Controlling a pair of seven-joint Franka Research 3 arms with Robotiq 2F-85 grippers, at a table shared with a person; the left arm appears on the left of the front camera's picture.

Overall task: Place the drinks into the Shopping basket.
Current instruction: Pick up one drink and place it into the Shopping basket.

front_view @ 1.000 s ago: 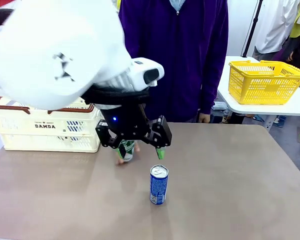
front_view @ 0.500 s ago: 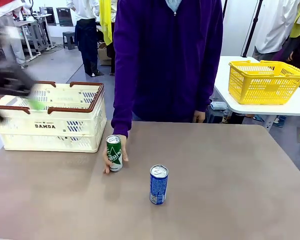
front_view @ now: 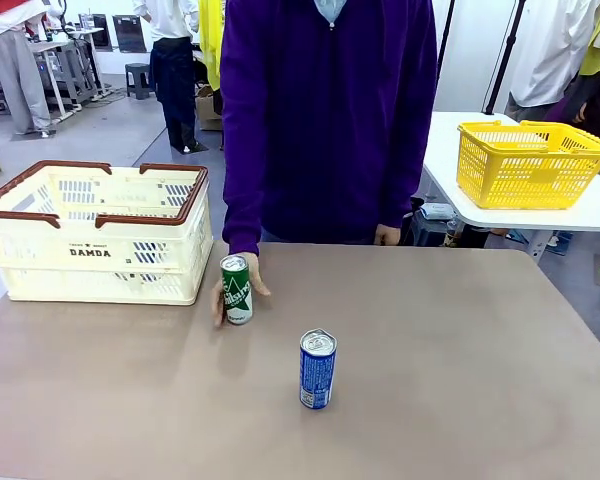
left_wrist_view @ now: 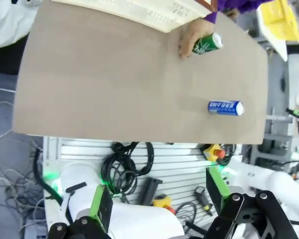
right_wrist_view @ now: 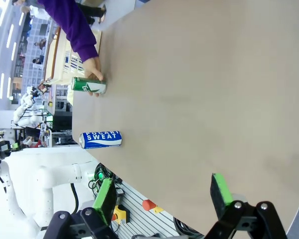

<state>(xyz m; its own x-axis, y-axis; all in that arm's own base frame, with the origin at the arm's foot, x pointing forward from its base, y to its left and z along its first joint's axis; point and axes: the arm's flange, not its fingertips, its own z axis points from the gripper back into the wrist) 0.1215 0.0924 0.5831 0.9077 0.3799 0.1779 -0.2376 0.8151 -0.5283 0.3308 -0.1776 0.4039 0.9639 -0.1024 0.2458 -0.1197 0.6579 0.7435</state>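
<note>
Both drinks are on the counter [front_view: 460, 360] and neither is in the Shopping basket [front_view: 100, 262], which sits at the far left corner. The blue can [front_view: 317, 369] stands upright and alone near the middle, towards the near edge. The green can [front_view: 237, 289] stands closer to the far edge, just beside the basket's right end, with the person's hand [front_view: 254, 286] wrapped behind it.

Your left end effector [left_wrist_view: 157, 191] is spread wide and empty, high above the near edge. The right end effector [right_wrist_view: 162, 195] is also spread wide, holding nothing.

Take the blue can first, I'd say, since nothing is touching it. The left arm looks the better choice because the basket is on its side. Bring the fingers down so they straddle the can's body below the silver top, square to it, and close on the middle. A slim can will likely tip if one pad arrives first. Lift it well above the brown rim before you cross towards the far left corner, then lower it inside and release it low.

Leave the green can until the person's hand is off it, or approach slowly if it is being offered to you.
</note>
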